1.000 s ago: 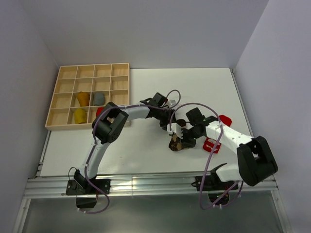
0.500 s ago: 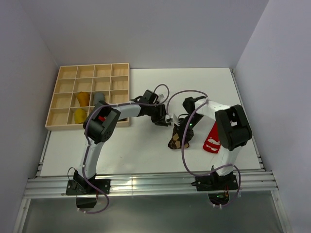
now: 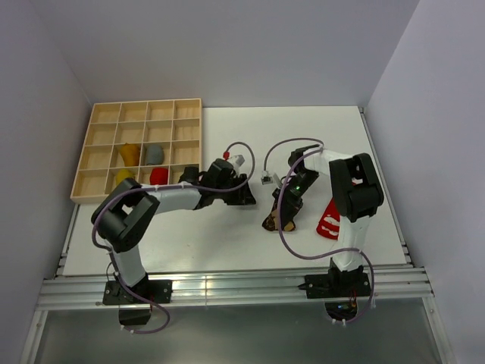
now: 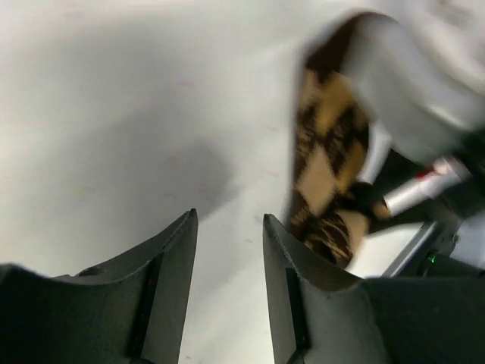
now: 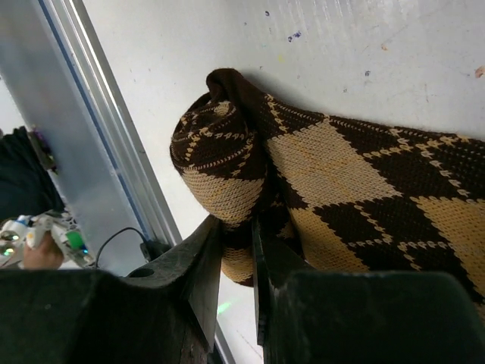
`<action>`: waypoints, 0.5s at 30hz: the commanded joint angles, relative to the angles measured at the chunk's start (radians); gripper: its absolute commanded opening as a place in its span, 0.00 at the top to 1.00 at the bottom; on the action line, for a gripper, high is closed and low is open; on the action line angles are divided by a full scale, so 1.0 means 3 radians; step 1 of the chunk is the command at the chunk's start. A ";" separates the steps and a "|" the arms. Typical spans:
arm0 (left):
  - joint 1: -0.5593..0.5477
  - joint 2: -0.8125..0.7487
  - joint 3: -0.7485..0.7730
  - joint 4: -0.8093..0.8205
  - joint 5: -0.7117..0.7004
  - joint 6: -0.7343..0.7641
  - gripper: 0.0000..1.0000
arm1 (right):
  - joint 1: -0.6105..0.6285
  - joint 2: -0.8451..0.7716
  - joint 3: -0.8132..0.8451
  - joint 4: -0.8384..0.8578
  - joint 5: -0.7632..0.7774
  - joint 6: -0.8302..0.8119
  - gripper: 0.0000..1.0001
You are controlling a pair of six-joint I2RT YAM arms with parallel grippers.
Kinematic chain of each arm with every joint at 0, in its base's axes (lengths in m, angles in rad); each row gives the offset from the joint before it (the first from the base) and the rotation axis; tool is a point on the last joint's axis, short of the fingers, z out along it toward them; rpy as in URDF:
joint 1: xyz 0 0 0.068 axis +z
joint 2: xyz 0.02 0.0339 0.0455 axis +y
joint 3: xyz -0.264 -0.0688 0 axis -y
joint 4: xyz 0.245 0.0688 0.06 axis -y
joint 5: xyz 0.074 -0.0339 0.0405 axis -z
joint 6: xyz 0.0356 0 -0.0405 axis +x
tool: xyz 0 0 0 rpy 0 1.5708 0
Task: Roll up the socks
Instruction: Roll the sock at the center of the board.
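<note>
The brown-tan argyle sock (image 5: 341, 167) lies on the white worktop (image 3: 189, 235), with 1 end wound into a tight roll. The right fingers (image 5: 201, 258) are closed on that rolled end. A fold of the knit is pinched in the narrow slit between the 2 tips, and the flat length of the sock runs away from them across the worktop. The left fingers (image 4: 170, 265) stand apart with only bare worktop between them. In the top view they sit just beside the argyle sock on its left and do not touch it. A flat red sock (image 3: 330, 216) with white marks lies just beside the argyle sock on its right. Well apart from the argyle sock, far to its left, a wooden tray (image 3: 92, 182) holds 2 mustard-orange socks (image 3: 130, 154), 1 grey sock (image 3: 154, 154) and 1 red bundle (image 3: 159, 176), each in its own compartment.
</note>
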 commanded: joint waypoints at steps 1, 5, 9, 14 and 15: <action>-0.0229 -0.0326 -0.0144 0.0647 -0.0037 0.0561 0.54 | -0.0038 0.0167 0.0059 0.0088 0.0356 -0.0047 0.85; -0.0372 -0.0316 -0.0160 0.0884 0.0388 0.0980 0.48 | -0.0044 0.0167 0.0079 0.0103 0.0391 -0.0001 0.85; -0.0546 -0.0092 0.0101 0.0654 0.0450 0.1206 0.47 | -0.0059 0.0213 0.0105 0.0057 0.0376 -0.0022 0.85; -0.0638 0.0139 0.0316 0.0515 0.0506 0.1390 0.46 | -0.0064 0.0259 0.0131 -0.0014 0.0345 -0.0068 0.85; -0.0644 0.0179 0.0331 0.0495 0.0552 0.1405 0.46 | -0.0074 0.0274 0.0136 -0.0025 0.0340 -0.0058 0.85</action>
